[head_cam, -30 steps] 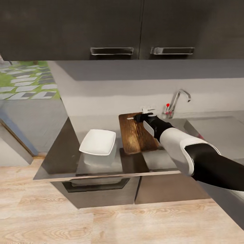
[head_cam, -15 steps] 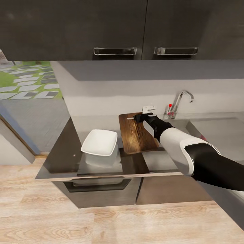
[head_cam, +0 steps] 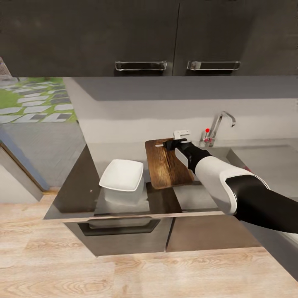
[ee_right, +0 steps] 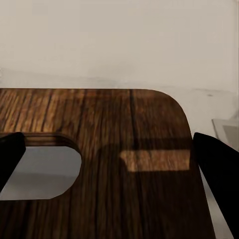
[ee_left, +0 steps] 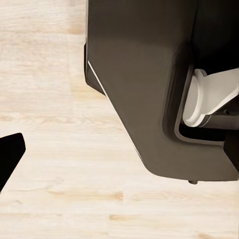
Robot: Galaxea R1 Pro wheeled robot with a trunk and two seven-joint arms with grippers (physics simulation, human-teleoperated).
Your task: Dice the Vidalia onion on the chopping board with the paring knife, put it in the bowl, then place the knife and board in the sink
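The dark brown chopping board [head_cam: 165, 165] is held up above the glossy countertop [head_cam: 74, 190], its slotted end toward the wall. My right gripper [head_cam: 170, 144] grips it at that far end. In the right wrist view part of the board [ee_right: 129, 129] lies between my black fingertips [ee_right: 219, 169]. The white bowl [head_cam: 122, 175] sits left of the board and looks empty. The sink [head_cam: 269, 159] lies to the right under my forearm. A small red speck [head_cam: 247, 167] shows beside the forearm; I cannot tell what it is. The onion and paring knife are out of view.
A chrome tap [head_cam: 221, 122] and red-knobbed lever [head_cam: 207, 130] stand behind the sink. Dark wall cabinets [head_cam: 140, 37] hang overhead. The left wrist view looks down on wooden floor [ee_left: 55, 149] and the robot's dark base [ee_left: 144, 84], with a black fingertip [ee_left: 9, 157] at each side edge of the picture.
The head camera has shifted slightly, sliding the whole scene. My right gripper has stayed at the board's far end, and nothing was taken hold of or let go.
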